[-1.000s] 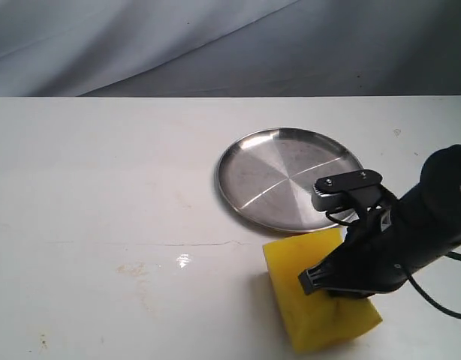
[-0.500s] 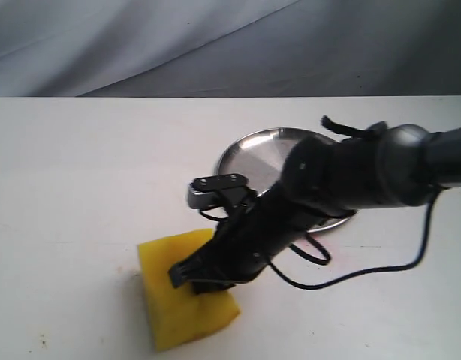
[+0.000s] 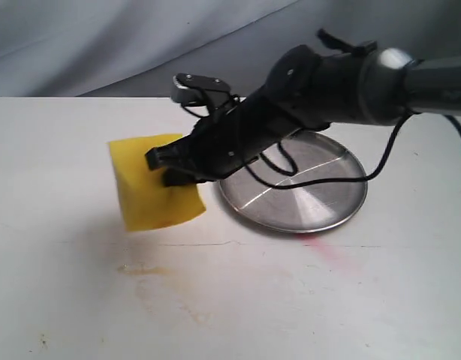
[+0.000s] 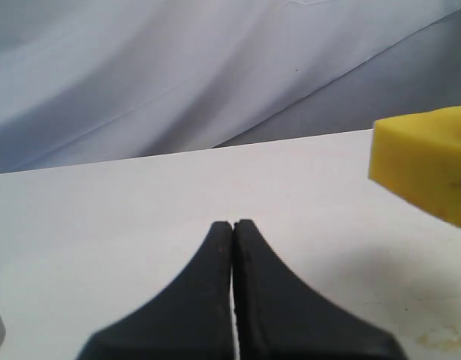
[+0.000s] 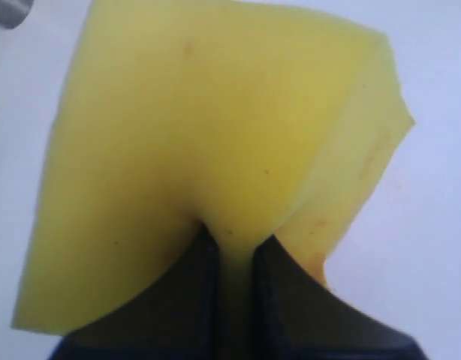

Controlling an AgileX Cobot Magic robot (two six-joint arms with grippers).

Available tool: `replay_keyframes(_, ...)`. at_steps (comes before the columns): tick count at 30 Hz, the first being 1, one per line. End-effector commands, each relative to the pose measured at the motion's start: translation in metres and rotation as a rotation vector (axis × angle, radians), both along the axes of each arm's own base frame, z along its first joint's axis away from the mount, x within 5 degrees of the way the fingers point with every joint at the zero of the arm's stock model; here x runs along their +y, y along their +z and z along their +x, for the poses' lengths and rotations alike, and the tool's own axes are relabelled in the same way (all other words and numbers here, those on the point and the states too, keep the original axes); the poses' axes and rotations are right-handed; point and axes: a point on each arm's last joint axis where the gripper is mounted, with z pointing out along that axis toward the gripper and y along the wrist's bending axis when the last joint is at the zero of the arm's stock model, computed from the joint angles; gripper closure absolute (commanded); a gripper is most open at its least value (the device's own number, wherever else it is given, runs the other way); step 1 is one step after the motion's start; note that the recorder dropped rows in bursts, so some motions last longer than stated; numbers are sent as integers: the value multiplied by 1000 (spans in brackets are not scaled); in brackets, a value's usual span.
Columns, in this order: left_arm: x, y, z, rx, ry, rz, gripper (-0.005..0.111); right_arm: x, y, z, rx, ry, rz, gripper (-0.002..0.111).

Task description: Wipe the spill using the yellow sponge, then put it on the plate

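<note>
A: While the yellow sponge [image 3: 137, 187] hangs clear of the white table [image 3: 58, 315], which step would you call this?

B: The carry to the plate, I'd judge. The right gripper [image 3: 167, 169] has its fingers pinched deep into the foam, and the right wrist view shows the sponge creased around them. It sits in the air just beside the stainless-steel plate [image 3: 313, 202], to its left in the exterior view, not over it.

A: And the spill [image 3: 140, 268]?

B: A faint yellowish-brown smear shows on the table, nearer the camera than the sponge, and a pinkish-red streak by the plate's near edge. I can make out no wet puddle, so the wiping looks finished or close to it.

A: The left gripper [image 4: 232, 232]?

B: Fingers pressed together, holding nothing, high over the table.

A: What does the next move call for?

B: Swing the sponge over the plate's middle, lower it until it rests inside the rim, then part the fingers. The squeezed foam may spring back on release.
</note>
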Motion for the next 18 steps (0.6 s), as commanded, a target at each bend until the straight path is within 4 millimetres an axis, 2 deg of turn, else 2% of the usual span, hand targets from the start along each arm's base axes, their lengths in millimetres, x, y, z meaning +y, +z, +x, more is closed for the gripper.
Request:
replay_keyframes(1, 0, 0, 0, -9, -5, -6, 107, -37, 18, 27, -17, -75, 2, 108)
replay_keyframes(5, 0, 0, 0, -9, -5, -6, 107, -67, 35, 43, -60, -128, -10, 108)
replay_keyframes(7, 0, 0, 0, -9, -5, -6, 107, -76, 37, 45, -76, -123, -42, 108)
replay_keyframes(12, 0, 0, 0, -9, -5, -6, 107, -100, 31, 57, -90, -188, -167, 108)
replay_keyframes(18, 0, 0, 0, -9, -5, -6, 107, -128, 29, 72, -78, -275, -185, 108)
